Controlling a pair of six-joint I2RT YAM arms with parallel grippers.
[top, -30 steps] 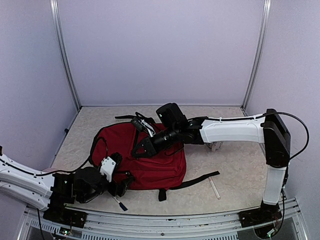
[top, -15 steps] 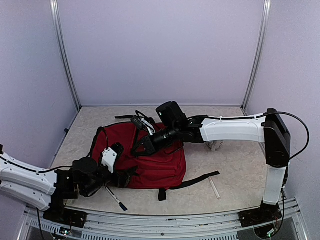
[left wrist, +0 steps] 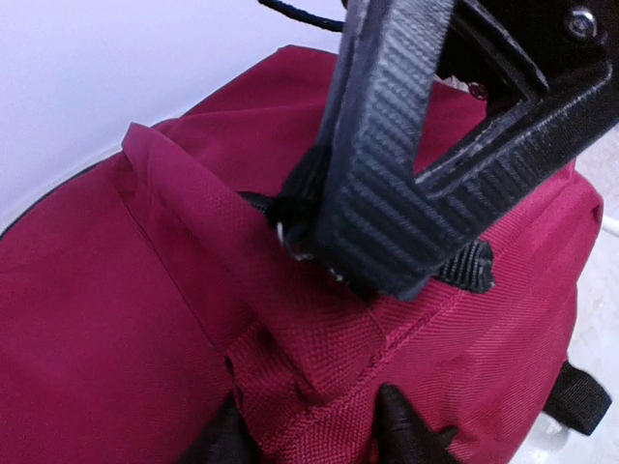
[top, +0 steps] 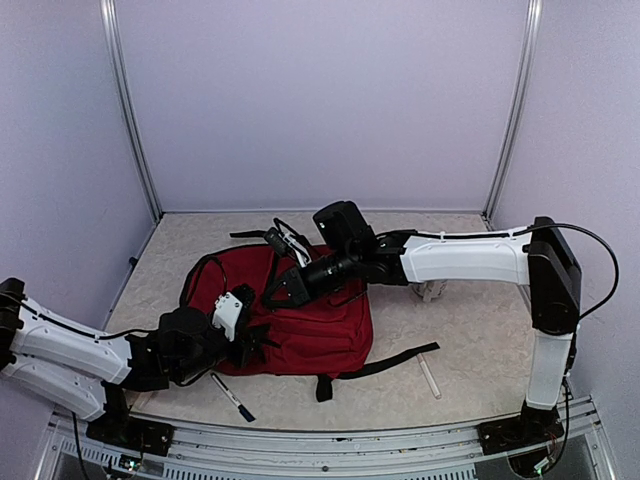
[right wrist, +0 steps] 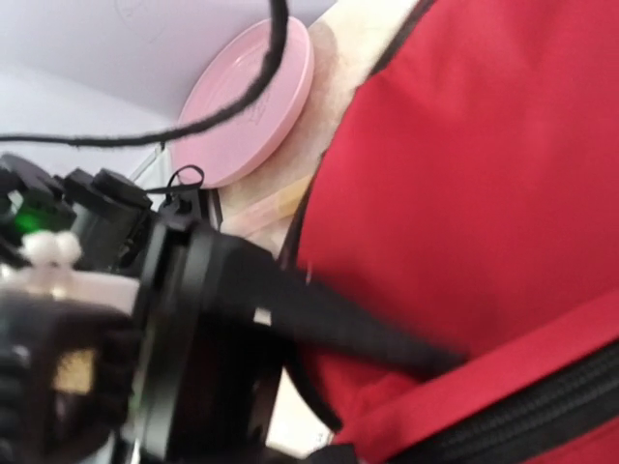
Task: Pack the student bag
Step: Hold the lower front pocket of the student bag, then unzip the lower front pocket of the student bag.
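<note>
Overhead, the white-shelled left arm (top: 70,352) lies low at the near left, its black left pincer (top: 255,340) against the near-left edge of the student bag (top: 320,335). From the wrist, one ribbed, wedge-shaped black finger (left wrist: 377,184) sits over a raised fold of coarse woven cloth beside a zip pull (left wrist: 290,217). Whether the pincer is nipping that fold cannot be told. Just beside this arm a slim dark pen (top: 232,397) lies on the pale, speckled counter (top: 470,320). The bag lies flat mid-counter: dark red fabric, rounded outline, black webbing straps (top: 390,362) trailing from its edges. On its far top sits the right pincer (top: 283,290), pressed together; what it pinches, if anything, is unclear. Right of the bag lies a short pale stick (top: 428,378). The right arm (top: 470,260) reaches in from the near right corner. Its blurred wrist view shows a round pink disc (right wrist: 256,101) beyond the bag.
</note>
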